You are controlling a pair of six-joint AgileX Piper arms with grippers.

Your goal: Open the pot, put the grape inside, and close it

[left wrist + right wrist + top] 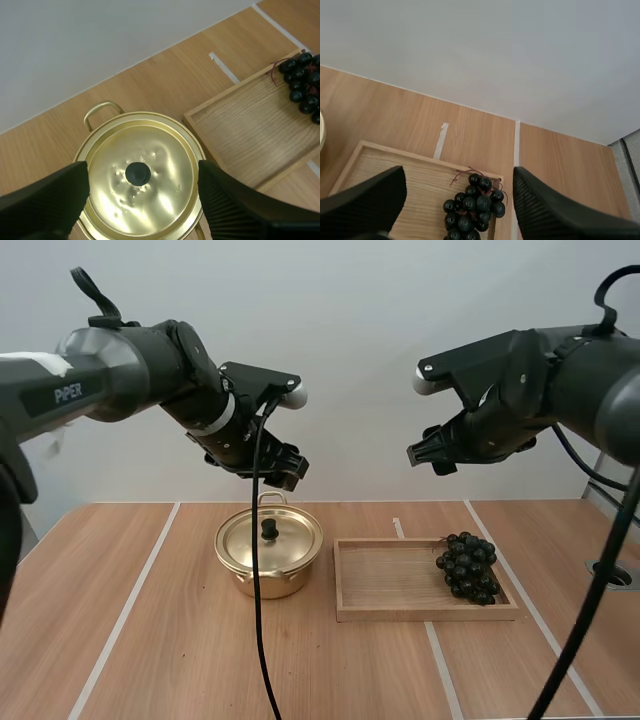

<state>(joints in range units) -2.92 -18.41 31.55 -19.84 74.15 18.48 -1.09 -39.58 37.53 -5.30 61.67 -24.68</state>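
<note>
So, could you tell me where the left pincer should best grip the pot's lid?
Probably the black knob centred on the lid, from straight above: it stands proud of the dome, and the open left pincer hovers astride it.

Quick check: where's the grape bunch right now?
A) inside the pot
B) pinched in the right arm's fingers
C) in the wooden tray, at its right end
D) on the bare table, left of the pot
C: the grape bunch lies at the right end of the wooden tray, apart from the pot, whose lid is on.
</note>
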